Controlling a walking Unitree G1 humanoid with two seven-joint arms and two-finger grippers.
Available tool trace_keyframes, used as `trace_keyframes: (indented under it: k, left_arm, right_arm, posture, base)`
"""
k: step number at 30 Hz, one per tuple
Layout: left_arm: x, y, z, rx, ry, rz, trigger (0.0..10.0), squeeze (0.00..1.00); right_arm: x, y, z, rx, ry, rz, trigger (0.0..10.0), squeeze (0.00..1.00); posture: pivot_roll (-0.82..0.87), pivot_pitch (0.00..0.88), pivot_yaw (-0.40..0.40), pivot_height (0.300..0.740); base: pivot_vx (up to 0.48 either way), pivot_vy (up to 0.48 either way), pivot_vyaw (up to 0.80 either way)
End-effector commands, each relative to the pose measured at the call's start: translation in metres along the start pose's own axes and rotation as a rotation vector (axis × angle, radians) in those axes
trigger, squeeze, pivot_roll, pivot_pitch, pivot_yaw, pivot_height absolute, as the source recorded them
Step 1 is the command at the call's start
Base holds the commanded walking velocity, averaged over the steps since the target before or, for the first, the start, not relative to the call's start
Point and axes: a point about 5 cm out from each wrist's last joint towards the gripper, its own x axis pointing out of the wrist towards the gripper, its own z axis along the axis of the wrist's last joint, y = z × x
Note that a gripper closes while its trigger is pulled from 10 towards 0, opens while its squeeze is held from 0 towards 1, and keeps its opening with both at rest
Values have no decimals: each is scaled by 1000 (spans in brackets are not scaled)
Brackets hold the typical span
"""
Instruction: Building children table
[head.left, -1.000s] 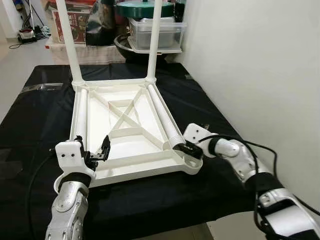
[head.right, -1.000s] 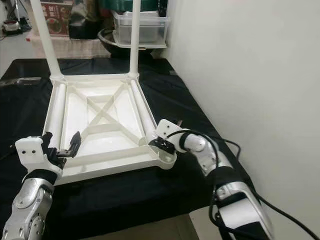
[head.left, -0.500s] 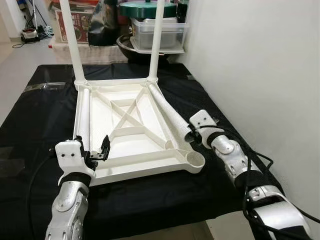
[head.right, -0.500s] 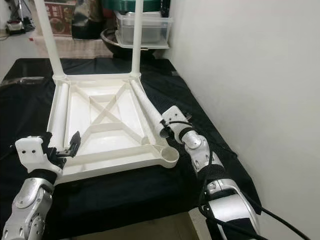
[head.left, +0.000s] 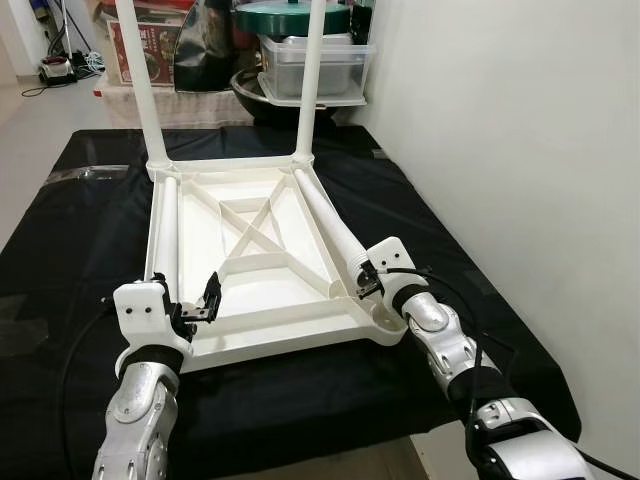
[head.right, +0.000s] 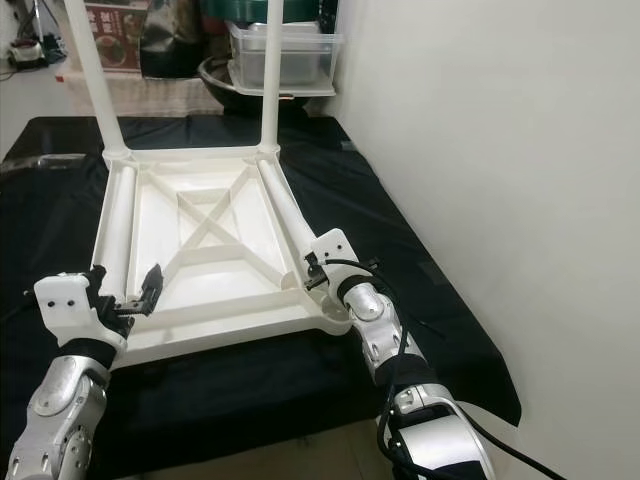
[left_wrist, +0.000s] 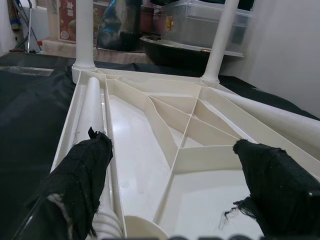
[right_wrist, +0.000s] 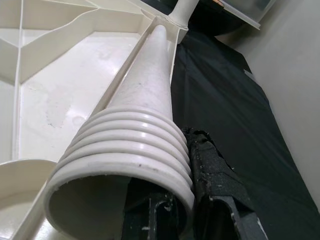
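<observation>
- On the black-draped bench (head.left: 80, 210) the tabletop (head.left: 262, 300) lies upside down, two legs upright at its far corners.
- Along its right rim lies a loose leg (head.left: 330, 235), long axis near to far; its ribbed near end is clenched in the right gripper (head.left: 366, 283), just beside the empty near-right socket (head.left: 388, 320).
- Left gripper (head.left: 196, 305) hangs released over the near-left edge, by the second loose leg (head.left: 164, 240).
- Likely next: lift the leg upright into that socket.

1. The two eye views look down from the robot's head at the white table (head.left: 250, 250).
2. Each wrist view looks very close along the same table.
</observation>
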Motion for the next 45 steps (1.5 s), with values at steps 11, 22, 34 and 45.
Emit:
trace_keyframes:
  k: [11, 22, 34, 45]
  left_arm:
    - [-2, 0, 0, 49, 6, 1, 10000, 0]
    - [9, -14, 31, -387, -91, -71, 10000, 0]
    - [7, -55, 27, -891, -53, -323, 10000, 0]
    - [15, -48, 33, -1039, -73, -306, 10000, 0]
  right_arm:
    - [-13, -50, 39, 113, -236, -66, 0, 0]
    - [-47, -41, 51, 462, -432, 289, 0, 0]
    - [-66, 24, 37, 845, -361, 913, 0, 0]
    - [-83, 25, 32, 949, -370, 1040, 0, 0]
  posture:
    - [17, 0, -70, 740]
    - [2, 0, -61, 740]
    - [26, 0, -79, 740]
    - [22, 0, -70, 740]
  base:
    - [0, 0, 0]
    - [0, 0, 0]
    - [0, 0, 0]
    - [0, 0, 0]
